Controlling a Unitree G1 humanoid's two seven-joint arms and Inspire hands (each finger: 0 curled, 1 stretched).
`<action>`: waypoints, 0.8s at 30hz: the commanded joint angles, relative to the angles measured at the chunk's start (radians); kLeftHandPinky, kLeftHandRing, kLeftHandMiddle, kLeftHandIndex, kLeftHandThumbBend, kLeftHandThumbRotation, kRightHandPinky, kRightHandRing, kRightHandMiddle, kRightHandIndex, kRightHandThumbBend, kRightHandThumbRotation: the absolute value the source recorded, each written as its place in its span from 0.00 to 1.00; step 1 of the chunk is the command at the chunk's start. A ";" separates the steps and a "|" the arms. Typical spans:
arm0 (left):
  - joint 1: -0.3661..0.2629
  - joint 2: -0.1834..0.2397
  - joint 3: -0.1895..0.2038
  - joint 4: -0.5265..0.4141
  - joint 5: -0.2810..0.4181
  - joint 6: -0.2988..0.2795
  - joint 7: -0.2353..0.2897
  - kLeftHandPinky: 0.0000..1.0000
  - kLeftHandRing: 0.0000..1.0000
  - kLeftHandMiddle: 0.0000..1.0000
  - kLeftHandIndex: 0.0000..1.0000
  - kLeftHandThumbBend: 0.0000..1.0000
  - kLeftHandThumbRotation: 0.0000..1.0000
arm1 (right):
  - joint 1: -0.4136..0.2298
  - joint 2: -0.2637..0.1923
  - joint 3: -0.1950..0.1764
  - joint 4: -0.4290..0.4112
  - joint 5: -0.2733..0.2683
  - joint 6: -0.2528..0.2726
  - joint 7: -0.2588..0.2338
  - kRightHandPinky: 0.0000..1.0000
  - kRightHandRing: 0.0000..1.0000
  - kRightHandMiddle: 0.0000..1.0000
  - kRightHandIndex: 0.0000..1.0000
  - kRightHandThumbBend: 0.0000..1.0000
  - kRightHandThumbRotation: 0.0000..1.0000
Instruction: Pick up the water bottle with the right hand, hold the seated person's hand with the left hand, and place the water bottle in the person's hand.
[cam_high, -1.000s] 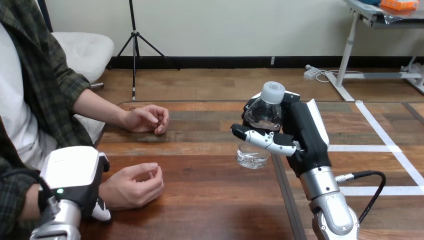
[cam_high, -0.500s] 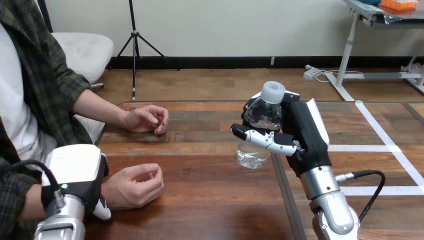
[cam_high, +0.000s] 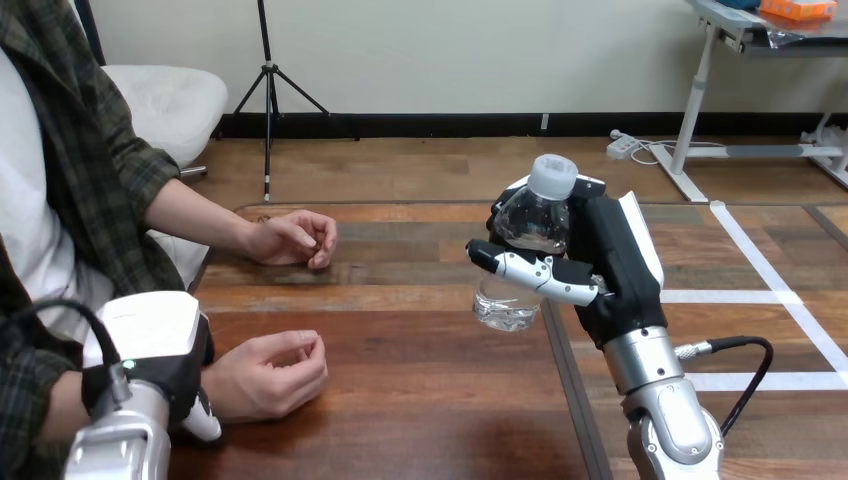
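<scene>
The wooden bench (cam_high: 400, 400) spans the view. At near left, the left hand (cam_high: 150, 335) lies over the wrist of the person's near hand (cam_high: 270, 372); I cannot tell whether it grips. Right of centre, the right hand (cam_high: 610, 265) clasps the clear water bottle (cam_high: 528, 222) upright.

right hand (cam_high: 612, 272) grips water bottle (cam_high: 530, 225); left hand (cam_high: 150, 345) beside person's near hand (cam_high: 265, 372)

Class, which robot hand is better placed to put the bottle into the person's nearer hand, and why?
The right hand: its fingers are curled round the water bottle. The left hand sits beside the person's nearer hand, with no bottle.
</scene>
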 joint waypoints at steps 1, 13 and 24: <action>0.022 0.008 -0.056 0.056 0.007 0.029 -0.122 0.50 0.57 0.63 0.67 0.82 0.00 | -0.050 -0.003 -0.011 -0.080 0.024 0.002 0.003 0.40 0.41 0.42 0.40 0.69 0.00; -0.004 0.033 -0.087 0.054 -0.010 0.040 -0.264 0.59 0.68 0.73 0.75 0.83 0.00 | -0.048 -0.004 -0.013 -0.092 0.033 0.012 0.015 0.40 0.41 0.43 0.40 0.68 0.00; -0.027 0.073 -0.127 0.065 -0.008 -0.003 -0.367 0.70 0.77 0.80 0.80 0.83 0.02 | -0.046 -0.008 -0.011 -0.098 0.028 0.016 0.012 0.40 0.41 0.43 0.41 0.68 0.00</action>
